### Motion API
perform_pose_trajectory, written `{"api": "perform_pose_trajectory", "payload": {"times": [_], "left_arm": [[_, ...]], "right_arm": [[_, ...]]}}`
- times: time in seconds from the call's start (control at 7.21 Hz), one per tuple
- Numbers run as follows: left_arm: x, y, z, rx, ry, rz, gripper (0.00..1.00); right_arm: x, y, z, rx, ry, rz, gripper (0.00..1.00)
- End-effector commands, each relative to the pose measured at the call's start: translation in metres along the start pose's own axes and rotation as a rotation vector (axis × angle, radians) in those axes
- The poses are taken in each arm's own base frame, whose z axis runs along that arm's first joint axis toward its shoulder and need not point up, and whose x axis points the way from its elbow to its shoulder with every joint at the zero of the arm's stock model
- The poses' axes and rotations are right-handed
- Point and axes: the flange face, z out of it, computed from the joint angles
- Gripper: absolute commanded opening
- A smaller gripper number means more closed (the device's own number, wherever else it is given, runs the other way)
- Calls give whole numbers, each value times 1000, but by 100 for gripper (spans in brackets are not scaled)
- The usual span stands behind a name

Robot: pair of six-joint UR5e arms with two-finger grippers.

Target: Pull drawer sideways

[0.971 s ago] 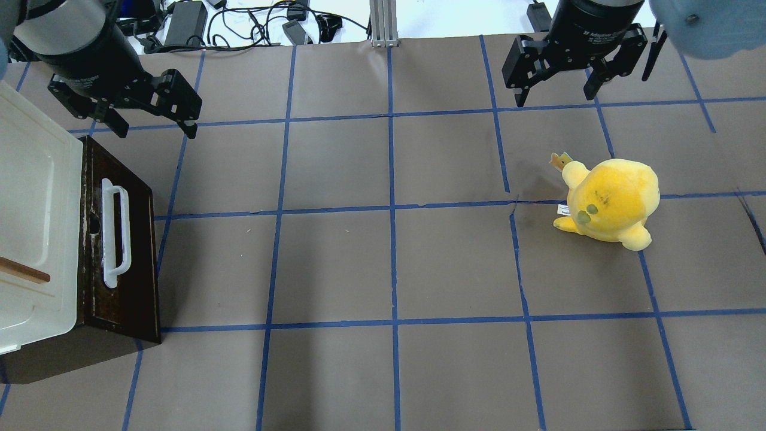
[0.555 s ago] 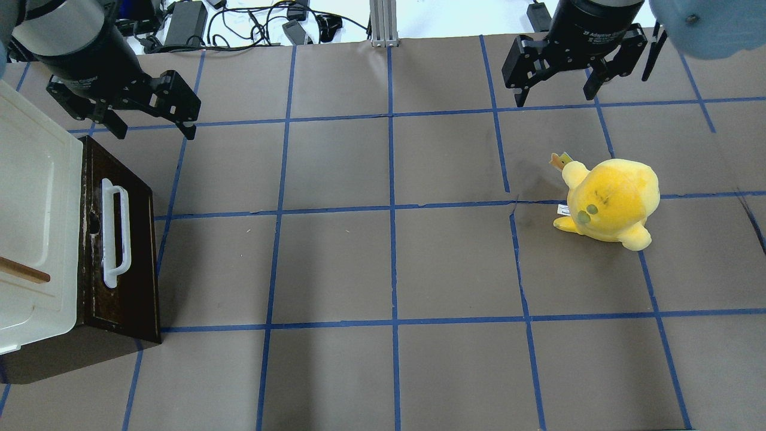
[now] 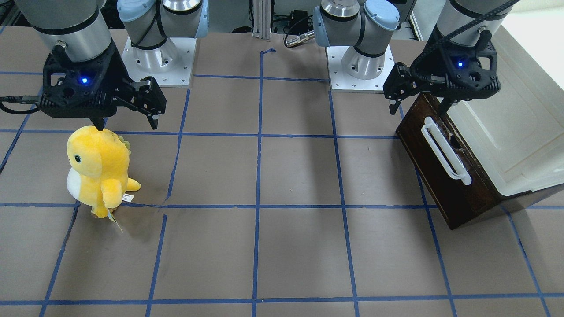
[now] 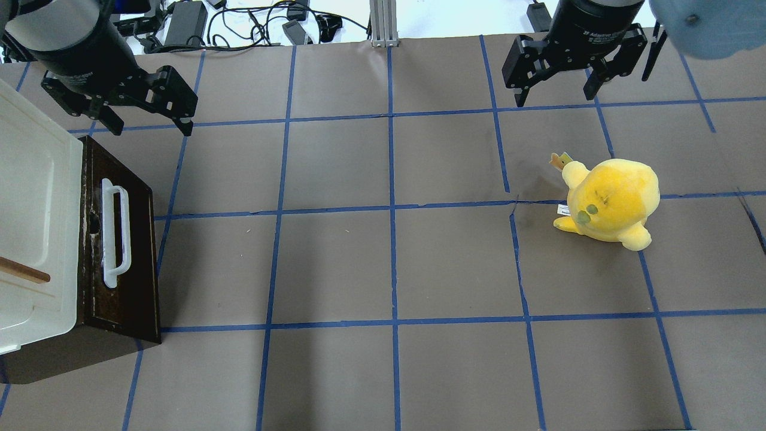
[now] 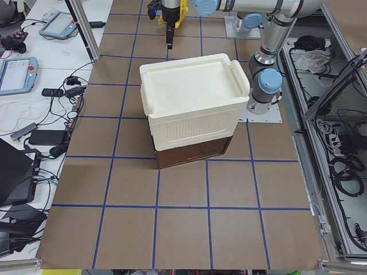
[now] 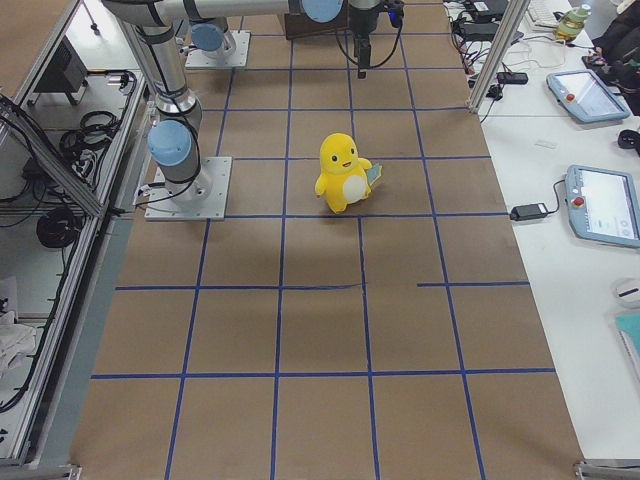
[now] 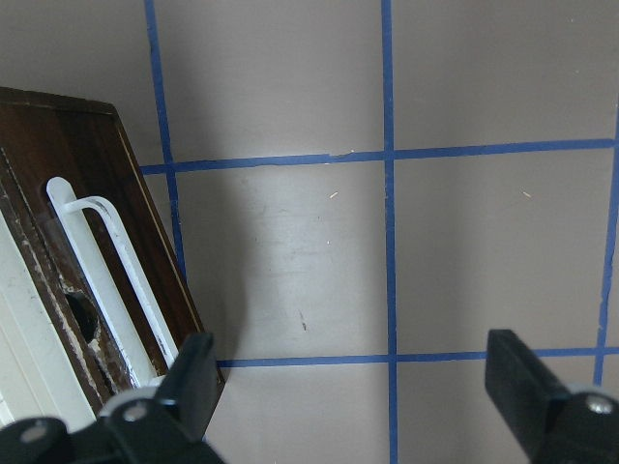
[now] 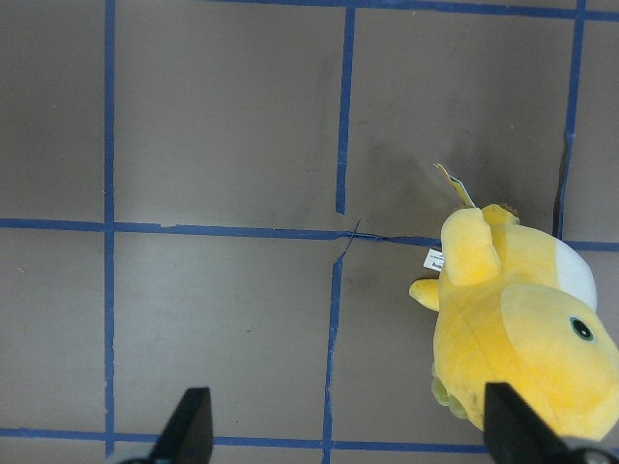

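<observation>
Well, at the left edge of the desk (image 4: 389,269) sits a cream cabinet (image 4: 36,209), and at its foot is the drawer (image 4: 134,287). It is dark brown, and its front faces the middle of the desk with the white bar handle (image 4: 115,233) running along it. It looks pushed fully in, so I judge the pull not yet begun. Off the drawer's corner nearer the robot-side edge hangs the left hand (image 4: 152,127), apart and empty, above the desk and clear of the handle. Further right, towards the right edge, a yellow plush toy (image 4: 610,197) stands on the desk. The right hand (image 4: 555,99) hovers beside it on the robot's side, also apart and holding nothing. This reads as the approach step. The left hand needs to travel along the front to the middle of the handle and come down so the bar lies between its fingers. It must then close on the bar and draw it straight away from the left edge, gently enough that the cabinet does not slide along with it
</observation>
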Motion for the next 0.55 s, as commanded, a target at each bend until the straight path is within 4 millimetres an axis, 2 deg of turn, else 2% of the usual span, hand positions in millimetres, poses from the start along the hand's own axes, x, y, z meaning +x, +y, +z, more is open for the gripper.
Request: {"api": "perform_pose_trajectory", "payload": {"times": [0.0, 0.42], "left_arm": [[-2, 1, 4, -10, 2, -6, 100], [-1, -5, 16, -22, 4, -10, 100]], "right_arm": [[0, 0, 0, 0, 0, 0, 100], [0, 0, 0, 0, -1, 0, 100]]}}
